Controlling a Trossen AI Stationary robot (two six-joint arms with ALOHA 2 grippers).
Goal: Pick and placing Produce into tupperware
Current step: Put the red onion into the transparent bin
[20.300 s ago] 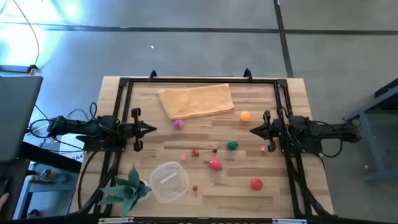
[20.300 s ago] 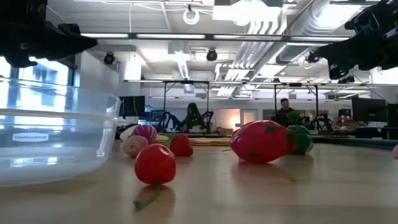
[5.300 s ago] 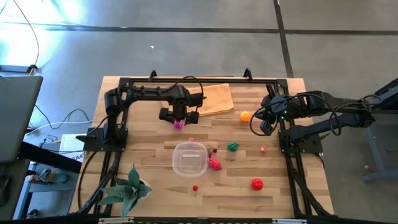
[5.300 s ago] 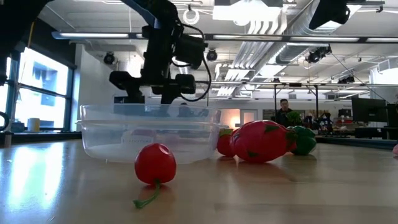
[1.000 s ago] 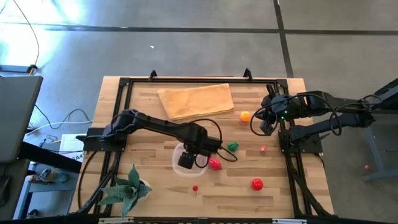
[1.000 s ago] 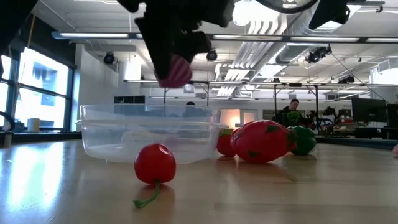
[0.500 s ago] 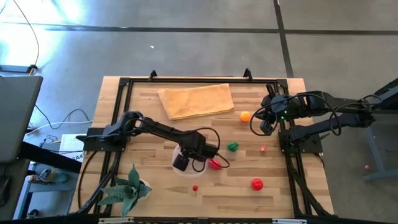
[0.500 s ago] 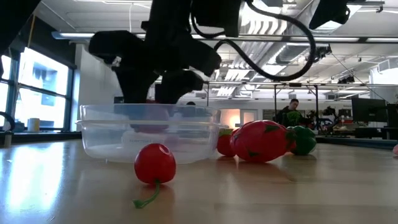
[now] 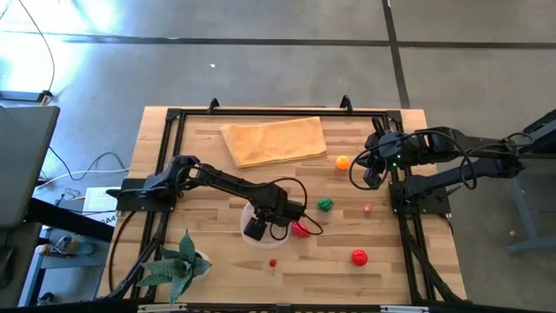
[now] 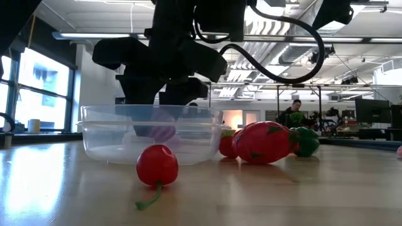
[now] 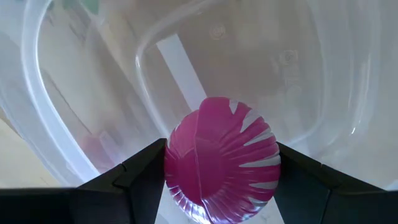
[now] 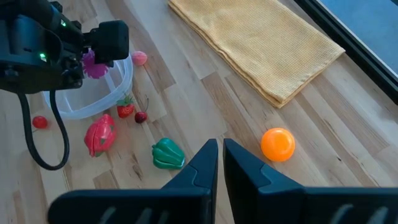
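My left gripper (image 9: 255,228) is shut on a magenta-pink produce piece with white stripes (image 11: 222,158) and reaches down into the clear round tupperware (image 9: 246,215) near the table's middle. In the low view the piece (image 10: 164,130) shows through the tupperware's wall (image 10: 107,135), below the rim. Around it on the table lie a red strawberry-like piece (image 9: 301,229), a green pepper (image 9: 325,204), an orange ball (image 9: 342,162), a red tomato (image 9: 358,256) and a small cherry (image 9: 273,262). My right gripper (image 12: 220,155) is shut and empty, raised at the table's right side. My left gripper pinches the magenta piece between its two fingers, one on each opposite side (image 11: 177,168). The fingers come from above, pointing down. The piece sits inside the tupperware's walls; I cannot tell whether it touches the bottom.
A tan folded cloth (image 9: 274,141) lies at the far middle. A green spiky plant (image 9: 178,265) stands at the near left corner. A small pink piece (image 9: 367,208) lies near the right arm's base. A black frame (image 9: 174,117) runs round the table's edge.
My left gripper has gone down with the magenta piece, from above the tupperware's rim to inside its walls, and a little toward the table's left edge. It has stayed shut on the piece.
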